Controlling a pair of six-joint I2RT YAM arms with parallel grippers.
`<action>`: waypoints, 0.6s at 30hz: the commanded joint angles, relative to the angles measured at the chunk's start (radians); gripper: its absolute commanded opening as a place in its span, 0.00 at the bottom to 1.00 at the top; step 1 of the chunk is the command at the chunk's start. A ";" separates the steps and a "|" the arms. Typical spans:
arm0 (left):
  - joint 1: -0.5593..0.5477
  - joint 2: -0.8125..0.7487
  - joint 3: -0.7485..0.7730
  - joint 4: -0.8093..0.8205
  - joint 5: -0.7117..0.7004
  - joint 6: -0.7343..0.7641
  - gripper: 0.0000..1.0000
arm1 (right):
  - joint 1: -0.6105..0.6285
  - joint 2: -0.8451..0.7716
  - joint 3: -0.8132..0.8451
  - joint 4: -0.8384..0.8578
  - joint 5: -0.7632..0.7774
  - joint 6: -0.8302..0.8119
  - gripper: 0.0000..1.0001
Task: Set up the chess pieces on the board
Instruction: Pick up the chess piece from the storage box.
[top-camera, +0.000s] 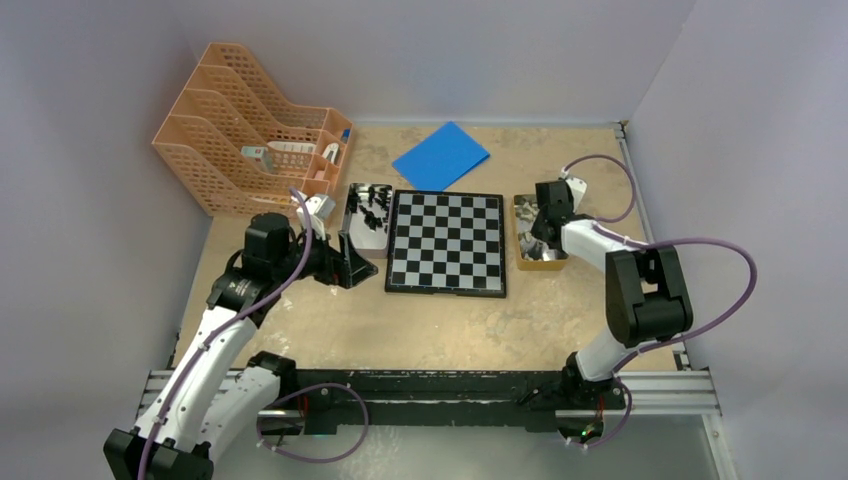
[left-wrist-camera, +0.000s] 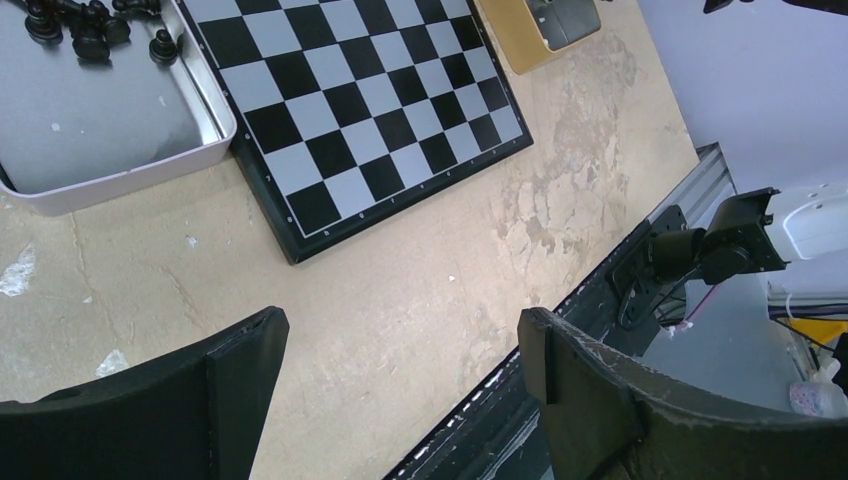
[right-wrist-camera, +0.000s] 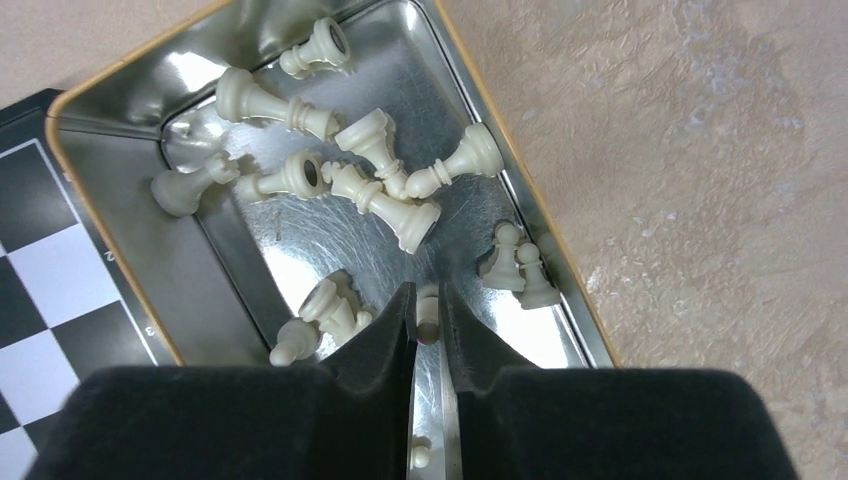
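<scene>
Right pincer (right-wrist-camera: 426, 295) dips into the shiny tin (right-wrist-camera: 528, 215) and squeezes one small white piece (right-wrist-camera: 427, 322) between its tips, so it can lift it out. More white pieces (right-wrist-camera: 385, 200) lie tipped over just ahead. The board (right-wrist-camera: 50, 280) sits to its left, with no pieces yet. Left pincer (left-wrist-camera: 400, 335) hangs wide apart, holding nothing.

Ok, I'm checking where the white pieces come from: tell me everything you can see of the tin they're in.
The tin is a shallow rectangular tray of shiny, scratched silver metal with rounded corners and a golden-yellow outside. It lies flat on the table, close beside the chessboard on its right. Cream-white chess pieces lie toppled inside, a couple upright. The right gripper reaches in, narrowed around one small piece.
</scene>
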 joint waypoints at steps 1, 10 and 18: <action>-0.005 0.010 0.001 0.025 0.002 -0.014 0.86 | 0.000 -0.079 0.013 -0.018 0.030 -0.006 0.12; -0.005 0.007 0.000 0.024 -0.012 -0.017 0.86 | 0.016 -0.123 0.062 -0.083 0.034 -0.014 0.10; -0.005 0.001 0.003 0.019 -0.024 -0.017 0.86 | 0.082 -0.139 0.185 -0.125 -0.001 -0.030 0.10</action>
